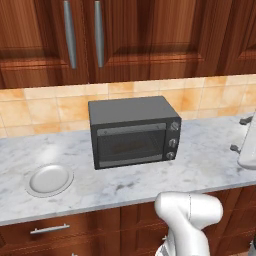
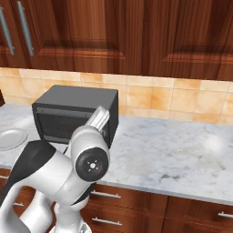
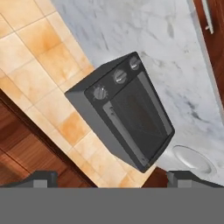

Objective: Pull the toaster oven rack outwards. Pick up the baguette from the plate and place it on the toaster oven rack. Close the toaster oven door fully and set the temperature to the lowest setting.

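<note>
The dark grey toaster oven (image 1: 132, 131) stands on the marble counter against the tiled wall, with three knobs (image 1: 172, 142) down its right side. The toaster oven door (image 1: 131, 145) is up and shut, its silver handle (image 1: 131, 128) along the top edge. A dim brown shape shows behind the tinted glass; I cannot tell baguette from rack there. Left of the oven the round white plate (image 1: 49, 179) lies bare. My gripper (image 3: 114, 178) hangs open and empty, well back from the oven (image 3: 124, 111), the plate (image 3: 192, 158) and the door (image 3: 140, 118).
My white gripper shows at the left view's right edge. Wooden wall cabinets with bar handles (image 1: 69, 34) hang above, and drawers (image 1: 49, 229) sit under the counter. My white elbow (image 2: 91, 159) hides part of the oven (image 2: 75, 113). Open marble (image 2: 182, 145) lies right of the oven.
</note>
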### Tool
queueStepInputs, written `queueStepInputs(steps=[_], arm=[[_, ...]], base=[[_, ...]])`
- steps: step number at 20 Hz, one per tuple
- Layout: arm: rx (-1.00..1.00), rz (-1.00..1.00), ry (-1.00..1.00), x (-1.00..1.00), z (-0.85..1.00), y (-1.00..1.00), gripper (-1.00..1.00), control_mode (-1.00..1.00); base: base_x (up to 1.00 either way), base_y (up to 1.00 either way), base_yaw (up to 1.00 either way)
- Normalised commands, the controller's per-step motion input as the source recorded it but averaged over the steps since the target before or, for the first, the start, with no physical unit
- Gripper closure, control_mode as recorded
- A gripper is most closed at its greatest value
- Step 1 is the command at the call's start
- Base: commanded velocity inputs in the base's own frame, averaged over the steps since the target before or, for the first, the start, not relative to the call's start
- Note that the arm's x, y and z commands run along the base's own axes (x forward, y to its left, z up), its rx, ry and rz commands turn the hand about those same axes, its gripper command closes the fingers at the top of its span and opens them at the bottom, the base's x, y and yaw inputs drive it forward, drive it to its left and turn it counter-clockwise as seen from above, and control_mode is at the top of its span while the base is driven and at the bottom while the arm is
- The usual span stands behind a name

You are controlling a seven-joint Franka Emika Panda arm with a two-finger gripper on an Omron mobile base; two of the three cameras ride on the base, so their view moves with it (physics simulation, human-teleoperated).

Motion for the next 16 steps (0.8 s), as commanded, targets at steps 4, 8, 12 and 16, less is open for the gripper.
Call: queueStepInputs(steps=[4,8,12,16], arm=[[0.00,0.05,-0.07,0.34,-0.14,0.10,-1.00,-1.00],[0.00,0.08,0.00,0.39,-0.35,0.08,-1.00,-1.00],[0.01,0.08,0.00,0.41,-0.28,0.02,-1.00,-1.00],[0.08,0.11,0.00,0.42,-0.05,0.00,-1.00,-1.00]], base=[[0.00,0.00,0.00],[0.00,0.00,0.00],[0.00,0.00,0.00],[0.00,0.00,0.00]])
